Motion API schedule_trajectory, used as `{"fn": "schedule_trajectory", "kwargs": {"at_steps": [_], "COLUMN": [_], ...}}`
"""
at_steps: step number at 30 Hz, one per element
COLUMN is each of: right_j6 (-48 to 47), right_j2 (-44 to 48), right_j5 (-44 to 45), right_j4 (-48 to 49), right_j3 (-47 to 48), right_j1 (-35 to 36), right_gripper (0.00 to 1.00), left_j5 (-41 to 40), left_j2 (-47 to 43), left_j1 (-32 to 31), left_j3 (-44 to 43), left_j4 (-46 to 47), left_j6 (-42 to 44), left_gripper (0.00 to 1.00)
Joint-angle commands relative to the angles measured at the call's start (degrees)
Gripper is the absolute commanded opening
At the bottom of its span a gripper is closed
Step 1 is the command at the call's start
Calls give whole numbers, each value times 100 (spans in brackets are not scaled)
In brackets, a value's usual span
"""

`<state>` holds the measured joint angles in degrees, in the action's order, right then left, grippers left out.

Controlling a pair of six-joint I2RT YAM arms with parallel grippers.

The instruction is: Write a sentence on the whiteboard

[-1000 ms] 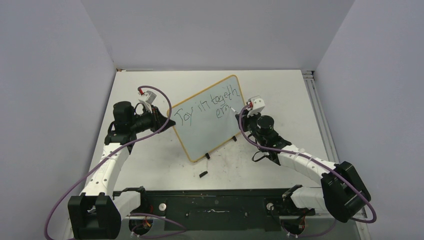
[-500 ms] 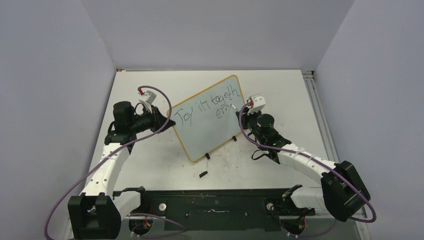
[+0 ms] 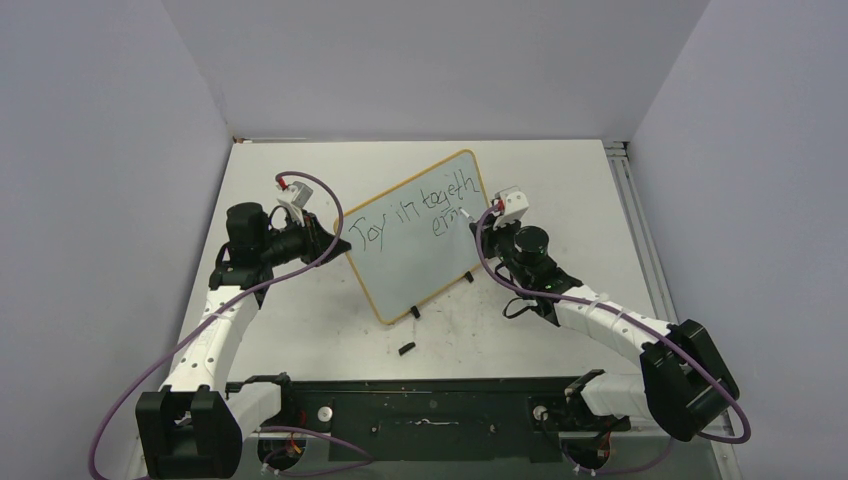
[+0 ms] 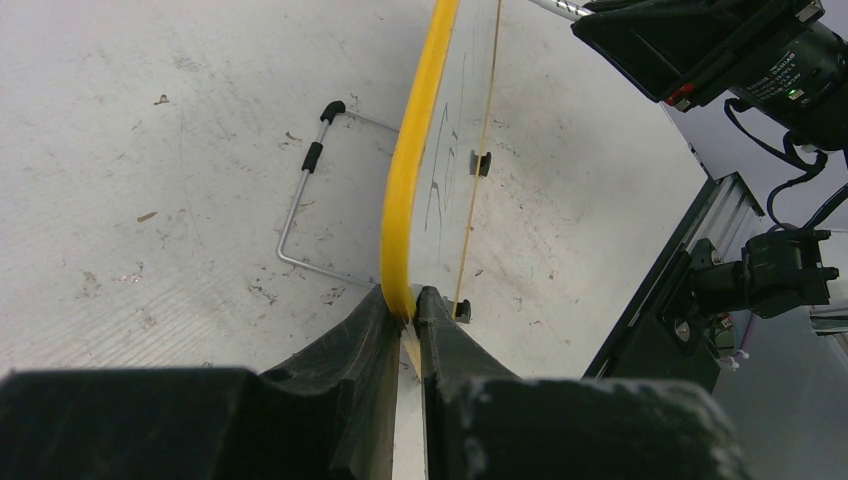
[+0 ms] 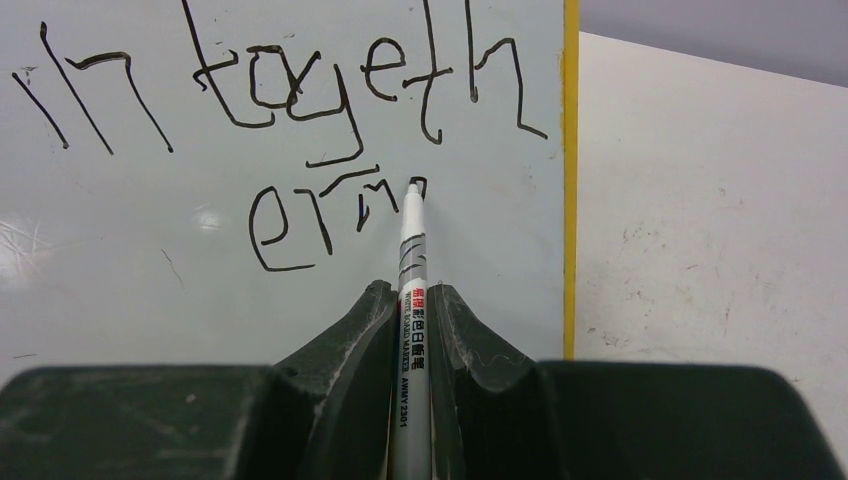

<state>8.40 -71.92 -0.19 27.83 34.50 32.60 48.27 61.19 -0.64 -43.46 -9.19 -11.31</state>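
Observation:
The whiteboard (image 3: 415, 262), yellow-framed, stands tilted on the table on two black clip feet. My left gripper (image 3: 341, 246) is shut on its left edge; in the left wrist view the fingers (image 4: 375, 325) pinch the yellow frame (image 4: 415, 150). The sentence (image 3: 420, 212) reads "Joy in togeth" with a shorter second line below. My right gripper (image 3: 487, 222) is shut on a grey whiteboard marker (image 5: 411, 260). The marker's tip (image 5: 413, 187) touches the board (image 5: 150, 250) at the end of the second line (image 5: 320, 215), under "togeth" (image 5: 360, 85).
A small black cap (image 3: 406, 349) lies on the table in front of the board. A bent wire stand (image 4: 300, 190) lies behind the board. The black base rail (image 3: 430, 400) runs along the near edge. Grey walls close in on three sides.
The right gripper has crept slightly upward with the marker at the end of the second line, adding a small stroke. The left arm and the board have not moved.

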Motion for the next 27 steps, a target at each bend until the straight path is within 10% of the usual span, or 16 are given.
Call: {"fn": "schedule_trajectory", "kwargs": {"at_steps": [1,27], "right_j6": [-4,161], "right_j2": [7,239], "right_j5": [-189,404], "right_j4": [258,-134], "right_j3": [75,-262], "right_j1": [26,73], "right_gripper": [5,5], "left_j5": [-33,-21], "left_j2": [0,-6], "left_j1": [-15,-21], "left_j3": [-39,-31], "left_j4": [-56,-48], "left_j6": [151,138], "left_gripper": [0,0]}}
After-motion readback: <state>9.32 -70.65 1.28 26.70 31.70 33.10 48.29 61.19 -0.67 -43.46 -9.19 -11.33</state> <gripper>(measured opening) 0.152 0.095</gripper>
